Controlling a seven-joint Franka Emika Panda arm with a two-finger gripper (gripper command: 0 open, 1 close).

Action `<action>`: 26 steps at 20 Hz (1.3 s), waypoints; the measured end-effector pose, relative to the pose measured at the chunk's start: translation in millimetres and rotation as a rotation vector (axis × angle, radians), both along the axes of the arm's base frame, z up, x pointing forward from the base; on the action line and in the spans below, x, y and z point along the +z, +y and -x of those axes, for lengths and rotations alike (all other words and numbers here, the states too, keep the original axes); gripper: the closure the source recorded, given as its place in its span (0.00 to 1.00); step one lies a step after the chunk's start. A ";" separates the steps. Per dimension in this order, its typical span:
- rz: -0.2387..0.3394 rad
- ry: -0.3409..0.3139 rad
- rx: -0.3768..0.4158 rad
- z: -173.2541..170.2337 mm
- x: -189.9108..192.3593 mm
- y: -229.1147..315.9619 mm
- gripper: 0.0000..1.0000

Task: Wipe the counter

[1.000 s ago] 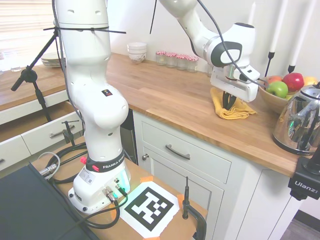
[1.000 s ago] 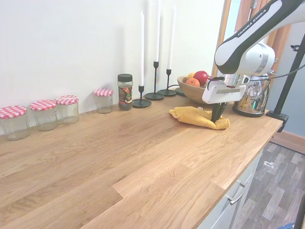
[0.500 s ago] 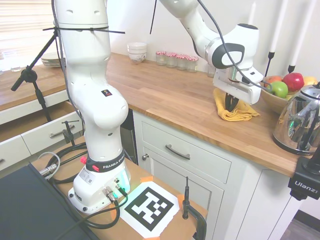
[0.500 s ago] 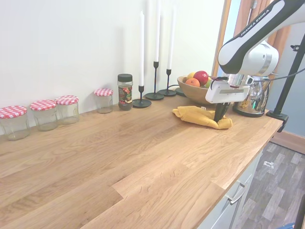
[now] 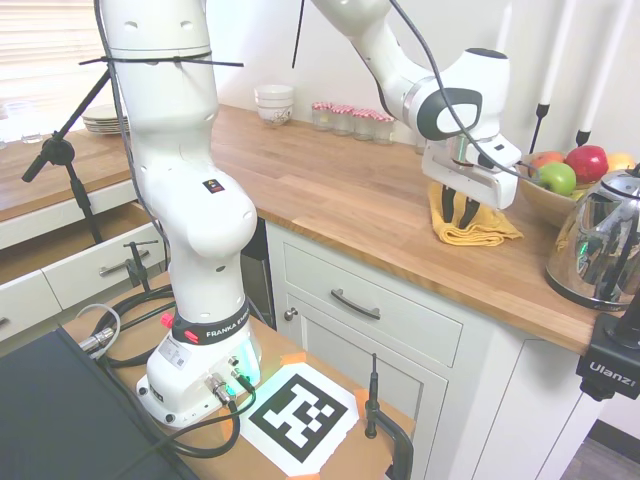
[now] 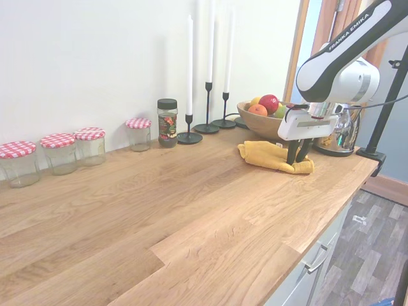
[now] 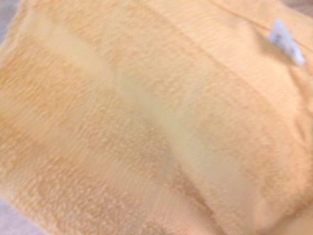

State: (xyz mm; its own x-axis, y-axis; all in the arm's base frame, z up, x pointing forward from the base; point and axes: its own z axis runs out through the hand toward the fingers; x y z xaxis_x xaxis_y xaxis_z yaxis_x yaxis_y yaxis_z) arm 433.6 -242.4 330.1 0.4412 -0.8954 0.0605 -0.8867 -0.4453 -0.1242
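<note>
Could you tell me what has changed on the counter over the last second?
The end effector slid along the counter toward the kettle, pushing the yellow cloth with it. Its fingers, shut a second ago, now stand apart over the cloth, so it seems to have let go. The fruit bowl, candlesticks and jars stayed where they were.

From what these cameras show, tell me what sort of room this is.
Most likely a home kitchen: a long wooden counter over white drawers, a shiny kettle, a fruit bowl and a row of checked-lid jars by the wall.
</note>
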 end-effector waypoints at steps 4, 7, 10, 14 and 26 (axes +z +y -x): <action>0.011 0.007 -0.010 5.9 1.1 3.7 0.00; 0.017 0.010 -0.010 9.2 2.4 5.9 0.00; 0.022 0.012 -0.013 10.8 3.6 7.6 0.00; 0.032 0.000 -0.026 17.1 10.8 8.8 0.00; 0.065 -0.097 -0.065 60.8 57.3 14.3 0.00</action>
